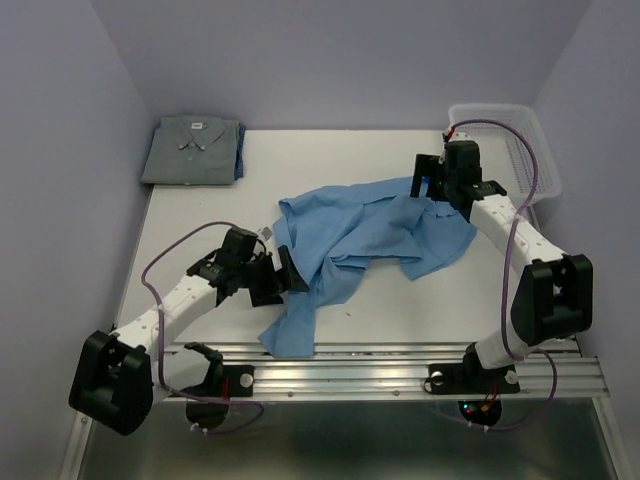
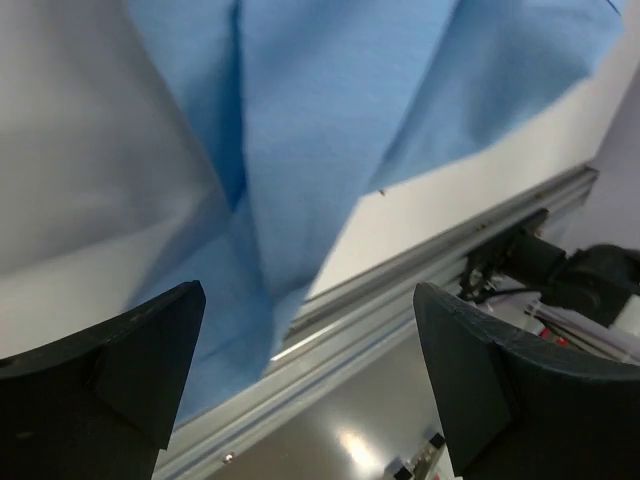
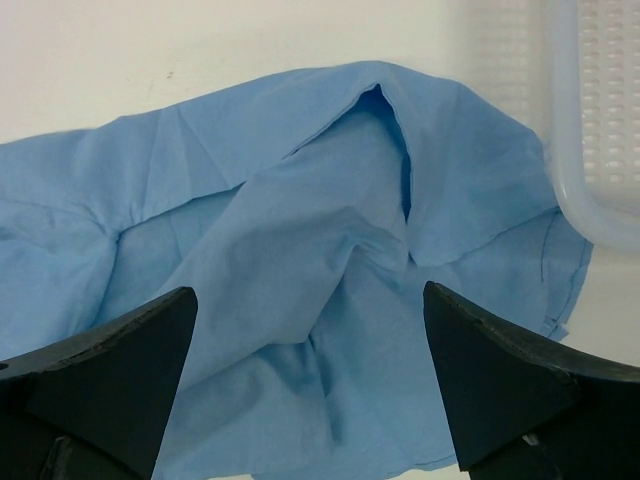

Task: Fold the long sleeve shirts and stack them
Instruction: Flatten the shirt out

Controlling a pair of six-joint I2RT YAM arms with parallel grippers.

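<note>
Top external: blue shirt (image 1: 370, 245) crumpled; grey shirt (image 1: 192, 150) folded.

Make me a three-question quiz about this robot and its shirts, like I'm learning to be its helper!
1. True or false: the grey shirt lies folded at the far left corner of the table.
2. Pick one. The blue shirt is: A) crumpled on the table between the two arms; B) folded neatly; C) stacked on the grey shirt.
3. Fill the gap: the left gripper and the right gripper both have their jaws ____, holding nothing.

Key: 1 true; 2 A; 3 open.
</note>
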